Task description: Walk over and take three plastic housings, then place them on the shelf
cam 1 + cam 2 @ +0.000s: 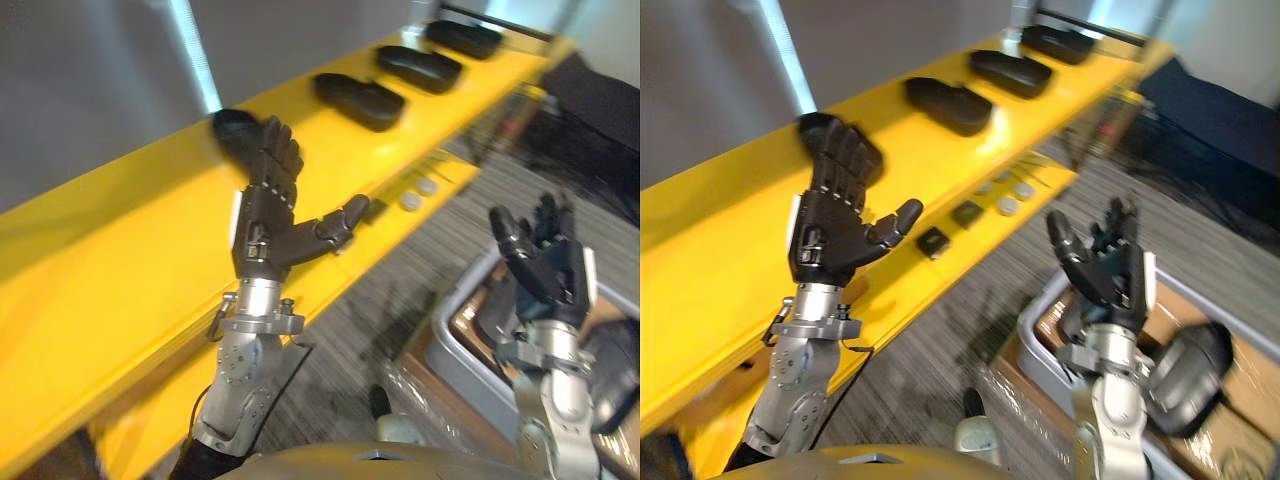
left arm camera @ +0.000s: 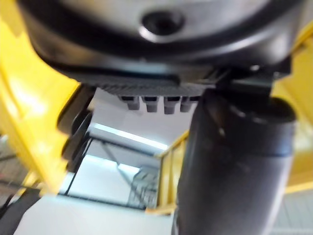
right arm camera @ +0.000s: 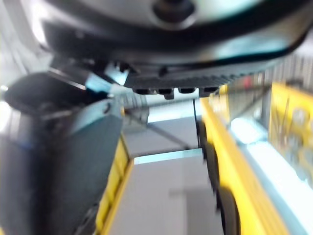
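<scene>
Several black plastic housings lie in a row along the top of the yellow shelf (image 1: 120,250): the nearest (image 1: 232,124), then one (image 1: 360,100), another (image 1: 420,68) and the farthest (image 1: 465,38). My left hand (image 1: 265,225) is raised in front of the shelf, open, with straight fingers reaching up to the nearest housing; whether they touch it I cannot tell. My right hand (image 1: 1110,270) is open and holds nothing, palm facing left over a grey bin (image 1: 1038,322). A further dark housing (image 1: 1188,385) lies in that bin.
The shelf's lower level carries small round discs (image 1: 410,200) and small black squares (image 1: 932,242). The grey bin sits on a cardboard box (image 1: 1230,440) on striped carpet (image 1: 930,360). A dark piece of furniture (image 1: 1220,110) stands at the far right.
</scene>
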Available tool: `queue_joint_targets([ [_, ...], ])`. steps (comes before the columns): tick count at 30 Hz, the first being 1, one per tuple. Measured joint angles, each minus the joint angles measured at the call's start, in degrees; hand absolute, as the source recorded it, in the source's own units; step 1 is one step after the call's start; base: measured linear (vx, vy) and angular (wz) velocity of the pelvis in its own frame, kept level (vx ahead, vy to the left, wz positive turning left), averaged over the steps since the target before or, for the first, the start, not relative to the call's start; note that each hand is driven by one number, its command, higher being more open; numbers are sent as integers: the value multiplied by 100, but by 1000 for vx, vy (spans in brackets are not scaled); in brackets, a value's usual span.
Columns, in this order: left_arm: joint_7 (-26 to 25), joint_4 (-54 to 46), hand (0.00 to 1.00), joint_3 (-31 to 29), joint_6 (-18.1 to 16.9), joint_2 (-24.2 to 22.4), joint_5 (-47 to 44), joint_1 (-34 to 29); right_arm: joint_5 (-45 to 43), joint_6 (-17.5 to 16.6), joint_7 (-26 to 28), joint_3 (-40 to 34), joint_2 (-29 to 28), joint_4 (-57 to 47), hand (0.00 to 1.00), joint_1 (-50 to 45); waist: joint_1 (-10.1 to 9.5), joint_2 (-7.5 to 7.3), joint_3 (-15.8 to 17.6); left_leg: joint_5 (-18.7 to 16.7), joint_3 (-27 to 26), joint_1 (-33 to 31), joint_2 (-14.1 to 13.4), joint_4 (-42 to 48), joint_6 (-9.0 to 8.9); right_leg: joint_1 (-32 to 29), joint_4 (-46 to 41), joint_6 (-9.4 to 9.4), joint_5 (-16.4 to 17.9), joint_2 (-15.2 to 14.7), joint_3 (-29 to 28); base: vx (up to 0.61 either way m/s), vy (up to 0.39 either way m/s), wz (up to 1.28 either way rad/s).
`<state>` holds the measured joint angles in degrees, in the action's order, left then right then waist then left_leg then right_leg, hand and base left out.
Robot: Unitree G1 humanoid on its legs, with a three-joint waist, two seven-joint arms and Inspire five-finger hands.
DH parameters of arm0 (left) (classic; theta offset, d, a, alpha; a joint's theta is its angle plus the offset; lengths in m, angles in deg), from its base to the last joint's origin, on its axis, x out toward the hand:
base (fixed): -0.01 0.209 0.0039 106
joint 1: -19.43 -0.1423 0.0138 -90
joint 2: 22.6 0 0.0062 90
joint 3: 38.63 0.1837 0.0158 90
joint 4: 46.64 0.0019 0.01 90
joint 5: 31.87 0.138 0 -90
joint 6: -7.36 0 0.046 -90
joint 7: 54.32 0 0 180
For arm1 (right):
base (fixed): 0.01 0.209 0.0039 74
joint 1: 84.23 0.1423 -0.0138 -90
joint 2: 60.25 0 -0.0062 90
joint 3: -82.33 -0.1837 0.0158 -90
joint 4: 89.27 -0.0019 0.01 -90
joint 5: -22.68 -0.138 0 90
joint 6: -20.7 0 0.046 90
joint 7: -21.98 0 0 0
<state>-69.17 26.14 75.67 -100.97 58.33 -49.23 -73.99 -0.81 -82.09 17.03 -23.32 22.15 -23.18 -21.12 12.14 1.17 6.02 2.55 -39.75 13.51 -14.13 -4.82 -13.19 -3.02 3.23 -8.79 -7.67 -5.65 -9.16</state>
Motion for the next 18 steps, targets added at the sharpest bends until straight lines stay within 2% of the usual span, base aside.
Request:
queue_joint_targets([
  [3, -254, 194, 100, 203, 83, -83, 6, 186, -65, -96, 2, -458, -344, -443, 100, -822, 416, 47, -33, -164, -497, 243, -246, 204, -123, -13, -17, 0, -1, 294, -320, 23, -24, -78],
  [4, -268, 194, 100, 217, 86, -94, 6, 190, -78, -120, 4, -468, -387, -481, 100, -885, 424, 46, -33, -184, -538, 257, -262, 234, -133, -20, -22, 0, -1, 313, -354, -252, 46, -156],
  [5, -771, 193, 100, 132, 231, -254, 15, 190, -855, -717, 622, -367, -607, -627, 100, -525, 320, 98, -83, -1008, 104, -47, -162, 977, 18, -429, -215, -22, -21, 482, -1050, -289, 90, -138],
  [8, -970, 184, 100, -72, 329, -257, 21, 164, -837, -722, 742, -195, -591, -615, 100, -299, 171, 180, -133, -1250, 344, -118, -124, 1268, 87, -419, -221, -28, -58, 469, -1175, -160, 87, -59],
  [9, -973, 105, 100, -274, 337, -244, 25, 65, -837, -726, 742, -39, -574, -588, 100, -181, 13, 215, -127, -1570, 991, -251, -17, 1456, 264, -436, -226, -14, -81, 499, -1282, -74, 65, -37],
  [10, -972, 25, 100, -412, 348, -241, 28, -29, -838, -761, 743, 82, -553, -513, 100, -47, -49, 218, -114, -1721, 1330, -332, 70, 1577, 310, -458, -231, -18, -95, 521, -1375, -116, 95, -76],
  [11, -984, -214, 100, -689, 358, -238, 74, -323, -825, -815, 704, 325, -425, -187, 100, 361, -162, 227, -116, -2008, 1863, -477, 205, 1840, 445, -570, -317, 7, -83, 594, -1590, -110, 96, -65],
  [12, -872, -325, 100, -883, 316, -247, 44, -489, -776, -778, 504, 498, -320, 15, 100, 566, -169, 241, -118, -2167, 2095, -644, 218, 2097, 472, -657, -405, 15, -71, 608, -1611, -123, 122, -36],
  [13, -680, -330, 100, -945, 240, -259, -8, -516, -609, -721, 193, 655, -346, 106, 100, 559, -279, 255, -110, -2298, 2180, -873, 224, 2395, 505, -781, -581, 56, -1, 580, -1528, -83, 90, 12],
  [15, -538, -385, 100, -923, 52, -279, -4, -516, -598, -620, -55, 870, -472, 131, 100, 366, -452, 257, -44, -2435, 2380, -1137, 228, 2872, 518, -994, -1055, -5, 130, 579, -1423, -86, 103, 34],
  [18, -438, -584, 100, -799, -32, -402, -9, -497, -364, -536, -77, 1174, -718, 209, 100, 100, -559, 225, 137, -2650, 2402, -1217, 210, 3370, 604, -1032, -1405, -10, 140, 566, -1206, -113, 82, -2],
])
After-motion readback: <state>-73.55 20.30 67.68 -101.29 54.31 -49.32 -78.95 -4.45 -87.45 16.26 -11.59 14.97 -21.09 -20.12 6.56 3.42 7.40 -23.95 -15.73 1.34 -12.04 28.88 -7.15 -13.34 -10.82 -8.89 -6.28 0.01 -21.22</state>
